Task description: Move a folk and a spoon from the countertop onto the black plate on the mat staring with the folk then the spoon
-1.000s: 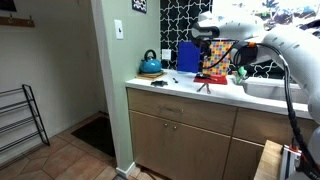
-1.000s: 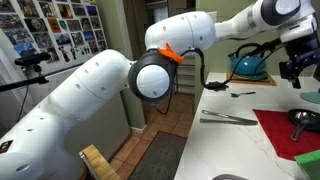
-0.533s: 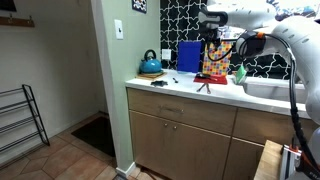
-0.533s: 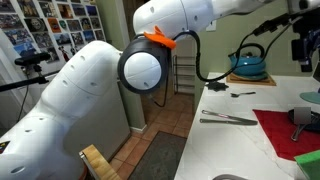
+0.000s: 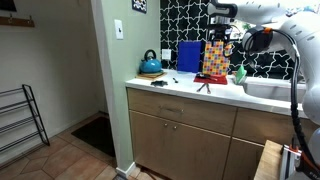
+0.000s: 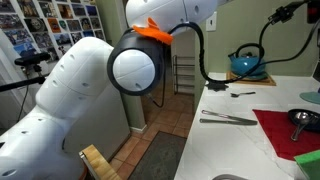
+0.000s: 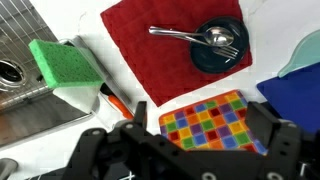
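Note:
In the wrist view the black plate (image 7: 218, 52) sits on a red mat (image 7: 150, 50). A silver spoon (image 7: 214, 38) and a fork (image 7: 229, 49) lie across the plate, with their handles pointing over its rim onto the mat. My gripper (image 7: 180, 142) is open and empty, high above the countertop (image 5: 185, 91), over a colourful checkered square (image 7: 208, 122). In an exterior view the gripper (image 5: 222, 22) hangs near the tiled wall. The plate (image 6: 300, 118) and mat (image 6: 280, 132) also show in an exterior view, where the gripper is out of frame.
A teal kettle (image 5: 150, 65) stands at the counter's end. A green sponge (image 7: 65, 68) lies beside a metal sink (image 7: 25, 95). A blue board (image 5: 188, 57) leans on the wall. More silver cutlery (image 6: 228, 119) and small dark items (image 6: 240, 93) lie on the countertop.
My gripper has risen up and away from the mat, staying open and empty. It has left the top of one exterior view. The cutlery on the plate has not moved.

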Controlling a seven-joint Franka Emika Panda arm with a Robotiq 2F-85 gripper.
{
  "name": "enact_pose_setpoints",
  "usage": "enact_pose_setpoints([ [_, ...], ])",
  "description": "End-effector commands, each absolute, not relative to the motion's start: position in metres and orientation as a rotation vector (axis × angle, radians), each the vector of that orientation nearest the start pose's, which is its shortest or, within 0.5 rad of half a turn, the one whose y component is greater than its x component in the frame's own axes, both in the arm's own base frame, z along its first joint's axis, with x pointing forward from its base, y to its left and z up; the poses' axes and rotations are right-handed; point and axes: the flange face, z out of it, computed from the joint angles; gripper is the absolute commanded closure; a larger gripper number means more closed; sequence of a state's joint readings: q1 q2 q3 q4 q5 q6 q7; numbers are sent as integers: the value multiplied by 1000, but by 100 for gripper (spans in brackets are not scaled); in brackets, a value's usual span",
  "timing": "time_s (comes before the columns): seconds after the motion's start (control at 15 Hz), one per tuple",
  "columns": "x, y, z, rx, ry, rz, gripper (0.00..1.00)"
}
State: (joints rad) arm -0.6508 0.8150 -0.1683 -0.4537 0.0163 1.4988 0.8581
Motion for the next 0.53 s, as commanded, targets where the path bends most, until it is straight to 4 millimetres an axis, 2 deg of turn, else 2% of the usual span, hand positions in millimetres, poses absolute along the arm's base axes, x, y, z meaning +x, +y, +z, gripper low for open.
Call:
enact_pose_setpoints([
  [0.0, 528, -502, 600, -2420, 2085, -268, 0],
  [0.13, 520, -511, 595, -2530, 1961, -228, 0],
  [0.2, 530, -506, 598, -2468, 2091, -294, 0],
  [0.47, 523, -514, 596, -2535, 2008, -272, 0],
])
